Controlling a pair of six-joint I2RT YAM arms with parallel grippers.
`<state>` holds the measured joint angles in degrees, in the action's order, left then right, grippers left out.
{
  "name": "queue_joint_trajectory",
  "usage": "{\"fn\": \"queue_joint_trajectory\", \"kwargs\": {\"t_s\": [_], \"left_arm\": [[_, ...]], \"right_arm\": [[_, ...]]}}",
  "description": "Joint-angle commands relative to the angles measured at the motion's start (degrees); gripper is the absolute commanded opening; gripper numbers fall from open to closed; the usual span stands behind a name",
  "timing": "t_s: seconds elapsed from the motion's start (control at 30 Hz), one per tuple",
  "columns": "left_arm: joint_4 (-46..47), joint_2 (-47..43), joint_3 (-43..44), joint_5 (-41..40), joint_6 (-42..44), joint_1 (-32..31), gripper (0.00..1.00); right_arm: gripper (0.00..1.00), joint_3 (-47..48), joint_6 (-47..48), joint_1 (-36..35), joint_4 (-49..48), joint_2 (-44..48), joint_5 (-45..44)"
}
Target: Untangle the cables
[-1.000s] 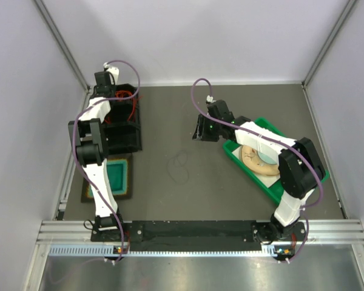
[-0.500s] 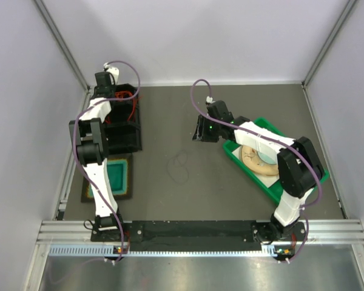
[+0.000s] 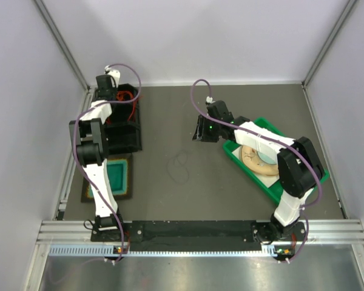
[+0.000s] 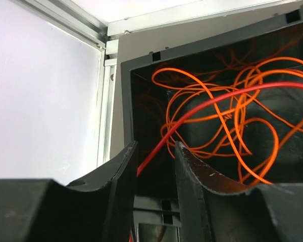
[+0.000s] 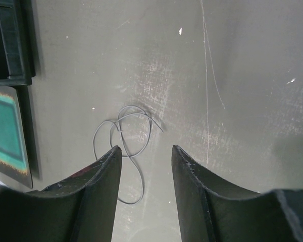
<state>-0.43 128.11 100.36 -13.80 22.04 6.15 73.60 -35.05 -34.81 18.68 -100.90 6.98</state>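
Several orange cables lie tangled in a black bin at the far left of the table; from above they show as an orange patch. My left gripper hangs over the bin, open. A red cable runs loosely through the gap between its fingers. In the top view this gripper is at the bin's far end. A thin dark cable lies in loose loops on the grey table. My right gripper hovers open above it, empty, a little to the right of it.
A green tray holding a tan dish stands at the right under my right arm. A teal pad on a dark mat lies near the left arm, in front of the bin. White walls close in the table's left, back and right sides.
The left wrist has shifted slightly over the bin's far end. The right arm and the dark cable have not moved.
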Motion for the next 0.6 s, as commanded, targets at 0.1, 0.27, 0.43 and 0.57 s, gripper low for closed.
{"fn": "queue_joint_trajectory", "kwargs": {"t_s": [0.1, 0.27, 0.43, 0.57], "left_arm": [[3.41, -6.65, -2.18, 1.58, -1.12, -0.26, 0.42], [2.80, -5.34, -1.83, 1.15, -0.86, -0.18, 0.42], [3.41, -3.49, -1.48, -1.13, 0.54, -0.35, 0.41], [3.68, -2.17, -1.13, -2.11, 1.16, -0.35, 0.40]], "right_arm": [[0.44, 1.98, 0.42, -0.17, -1.10, 0.00, 0.49], [0.44, 1.72, 0.33, -0.17, -1.19, 0.18, 0.40], [0.44, 1.72, 0.51, -0.26, -1.19, 0.09, 0.40], [0.44, 1.89, 0.51, -0.26, -1.10, -0.17, 0.40]]}}
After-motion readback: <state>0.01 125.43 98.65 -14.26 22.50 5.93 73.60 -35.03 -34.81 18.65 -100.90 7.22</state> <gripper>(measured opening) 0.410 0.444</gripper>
